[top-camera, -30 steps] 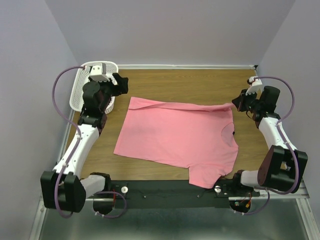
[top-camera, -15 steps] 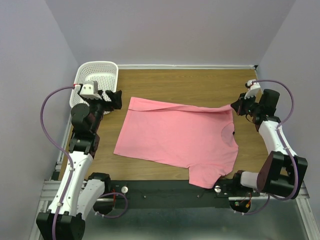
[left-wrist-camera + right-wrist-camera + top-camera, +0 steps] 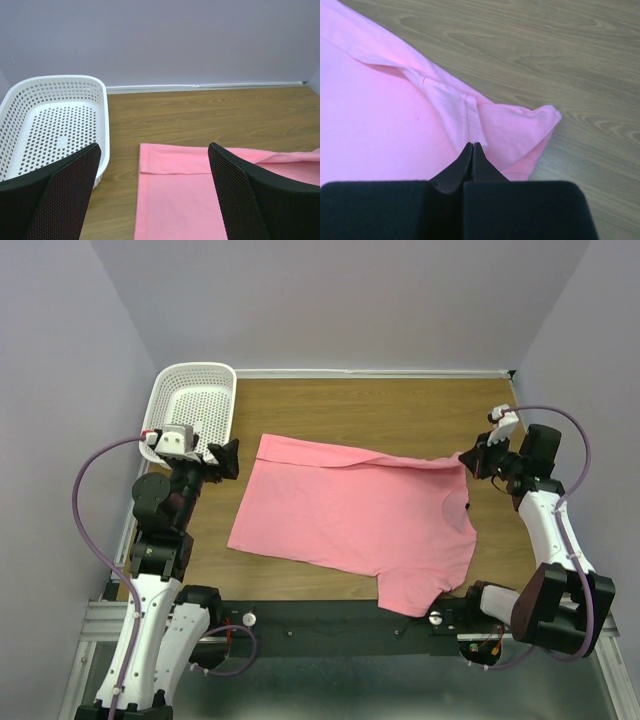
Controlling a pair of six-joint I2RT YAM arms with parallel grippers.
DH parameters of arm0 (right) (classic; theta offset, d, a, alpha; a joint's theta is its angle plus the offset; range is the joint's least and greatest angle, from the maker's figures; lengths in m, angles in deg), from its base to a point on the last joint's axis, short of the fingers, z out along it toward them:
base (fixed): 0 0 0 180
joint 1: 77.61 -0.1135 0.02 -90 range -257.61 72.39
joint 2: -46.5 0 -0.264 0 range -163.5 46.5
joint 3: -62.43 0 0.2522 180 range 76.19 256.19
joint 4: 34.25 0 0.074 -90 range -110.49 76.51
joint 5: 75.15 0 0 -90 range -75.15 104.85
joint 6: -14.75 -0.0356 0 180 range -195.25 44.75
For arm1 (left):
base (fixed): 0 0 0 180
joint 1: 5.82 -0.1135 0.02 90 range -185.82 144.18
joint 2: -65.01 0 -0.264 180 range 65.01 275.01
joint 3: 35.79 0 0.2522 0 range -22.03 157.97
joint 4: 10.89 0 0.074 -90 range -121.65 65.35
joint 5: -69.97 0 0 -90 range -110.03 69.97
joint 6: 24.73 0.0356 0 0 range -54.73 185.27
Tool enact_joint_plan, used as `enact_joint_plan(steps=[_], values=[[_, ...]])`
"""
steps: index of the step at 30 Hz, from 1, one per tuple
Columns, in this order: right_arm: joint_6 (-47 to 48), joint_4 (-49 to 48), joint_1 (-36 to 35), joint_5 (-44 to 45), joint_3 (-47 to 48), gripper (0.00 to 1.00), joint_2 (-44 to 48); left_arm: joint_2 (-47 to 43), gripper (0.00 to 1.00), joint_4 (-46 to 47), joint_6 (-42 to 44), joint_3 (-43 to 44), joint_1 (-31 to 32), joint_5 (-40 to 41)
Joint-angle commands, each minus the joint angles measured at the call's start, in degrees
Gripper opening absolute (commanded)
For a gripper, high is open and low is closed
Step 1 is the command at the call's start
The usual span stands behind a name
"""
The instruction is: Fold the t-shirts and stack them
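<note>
Wood-grain counter (image 3: 400, 405), lilac walls; white basket (image 3: 228, 400) in the far-left corner. Pink t-shirt (image 3: 350, 510) lies spread mid-counter, its far edge folded over. Left gripper (image 3: 229, 456) is wide and empty between basket and shirt; right gripper (image 3: 472, 145) is closed tight, tips on the far-right sleeve (image 3: 520, 125), pinch on the fabric unconfirmed.

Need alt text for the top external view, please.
A salmon-pink t-shirt lies spread on a wooden table, the right fingers shut on its far right sleeve. The left fingers stand open off the shirt's far left corner, beside a white perforated basket.
</note>
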Motion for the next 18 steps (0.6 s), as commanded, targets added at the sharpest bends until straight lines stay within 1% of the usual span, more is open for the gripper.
enact_joint_plan(steps=[1,14,18], values=[[2.7,4.4,0.4,-1.6,-1.4,0.01,2.2,-2.2,0.96,-2.3,1.3,-1.9,-0.4,-1.6],[4.7,7.1,0.4,-1.6,-2.3,0.01,3.8,-3.8,0.96,-2.3,1.4,-3.3,-0.4,-2.7],[5.6,8.1,0.4,-3.3,-2.4,0.01,3.8,-3.8,0.95,-2.1,1.4,-3.3,-0.4,-2.8]])
